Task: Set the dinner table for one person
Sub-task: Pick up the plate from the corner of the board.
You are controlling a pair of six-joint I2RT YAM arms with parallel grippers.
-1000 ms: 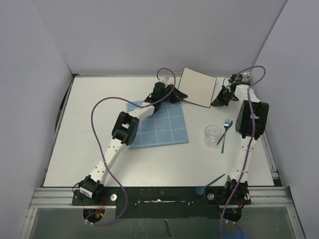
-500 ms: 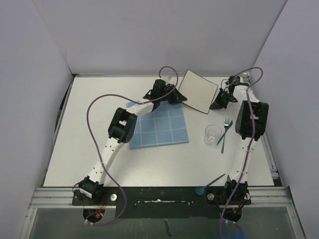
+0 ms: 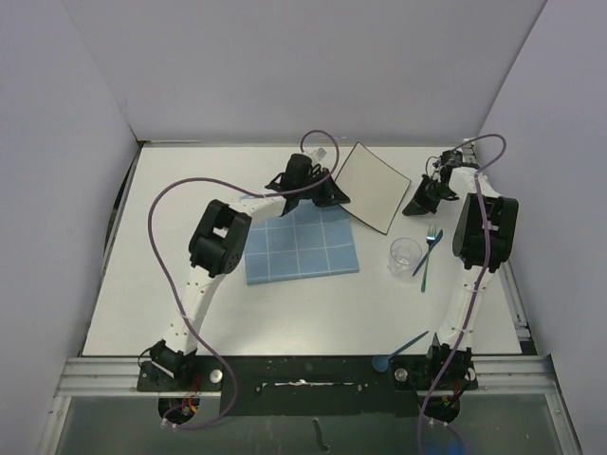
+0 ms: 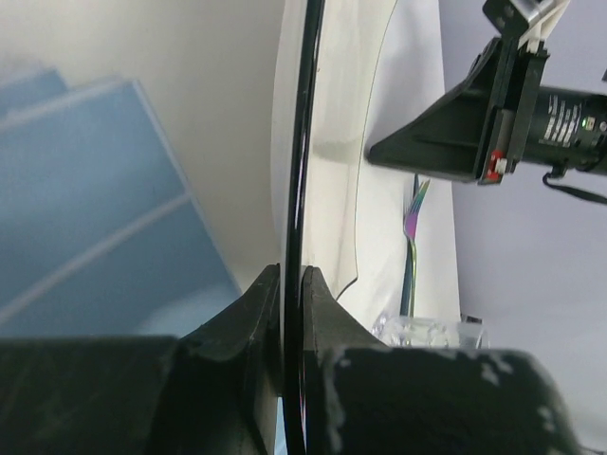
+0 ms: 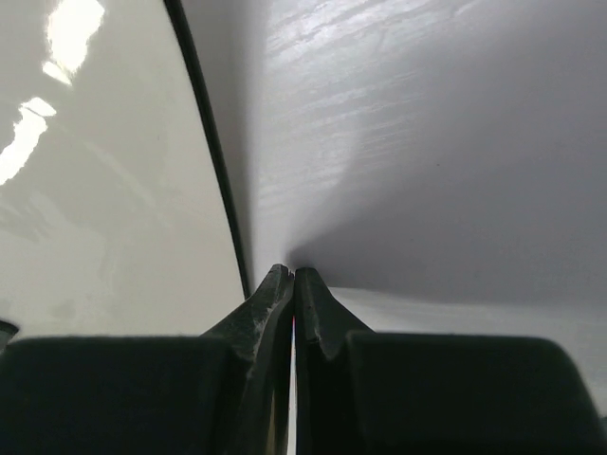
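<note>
The square white dark-rimmed plate point(image 3: 373, 183) is tilted at the back of the white dinner table point(image 3: 161, 237), beside the far right corner of the blue grid placemat point(image 3: 303, 242). My left gripper point(image 3: 334, 194) is shut on the plate's left edge. In the left wrist view the plate point(image 4: 296, 142) stands edge-on between that gripper's point(image 4: 291, 275) jaws. My right gripper point(image 3: 414, 207) is shut at the plate's right edge. In the right wrist view that gripper's point(image 5: 292, 275) tips meet just beside the plate's dark rim point(image 5: 213, 161), with nothing seen between them.
A clear glass point(image 3: 404, 256) stands right of the placemat, with a blue-green fork point(image 3: 429, 248) beside it. A blue spoon point(image 3: 398, 349) lies at the near edge by the right arm's base. White walls close in the back and sides.
The plate has swung round and come nearer, toward the placemat's far right corner, held by my left gripper. The left elbow has shifted left. My right gripper has stayed at the plate's right edge.
</note>
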